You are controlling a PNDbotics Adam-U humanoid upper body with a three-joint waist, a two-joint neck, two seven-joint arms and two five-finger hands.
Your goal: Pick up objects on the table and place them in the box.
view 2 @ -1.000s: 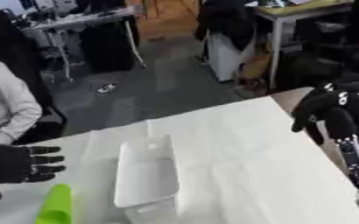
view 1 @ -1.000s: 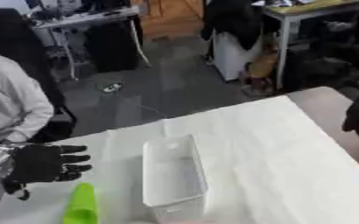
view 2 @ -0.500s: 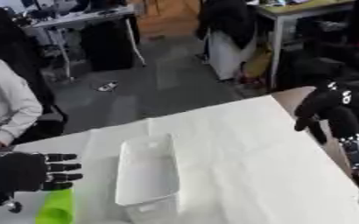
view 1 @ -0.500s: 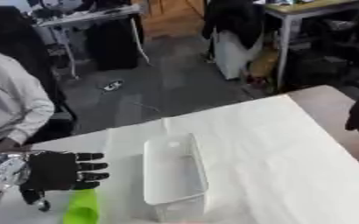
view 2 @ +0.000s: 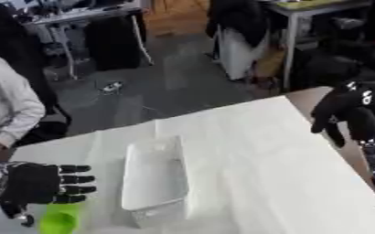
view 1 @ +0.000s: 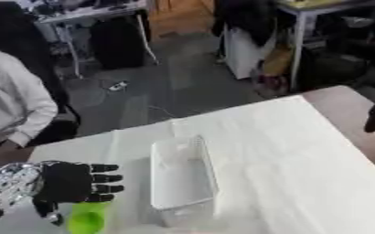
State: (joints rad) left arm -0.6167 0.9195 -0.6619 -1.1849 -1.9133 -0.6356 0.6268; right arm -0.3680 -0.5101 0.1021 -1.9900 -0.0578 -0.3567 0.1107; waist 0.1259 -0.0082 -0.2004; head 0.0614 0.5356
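Through my left eye, my left hand (view 1: 66, 183) hovers with fingers spread straight, just above the bright green object (view 1: 88, 218) (a cylinder, as far as I can tell) lying on the white bench (view 1: 302, 155) left of the empty white box (view 1: 181, 180). Through my right eye, my right hand (view 2: 352, 112) hangs over the bench's right edge, fingers relaxed and holding nothing.

One white box (view 1: 183, 180) stands on the one worktop (view 1: 302, 155), which is covered by one white cloth. One bright green object (view 2: 60, 218) lies near the box's left side. Two robot hands show: one left hand (view 1: 71, 182) by the green object and one right hand (view 2: 352, 109) at the right edge.
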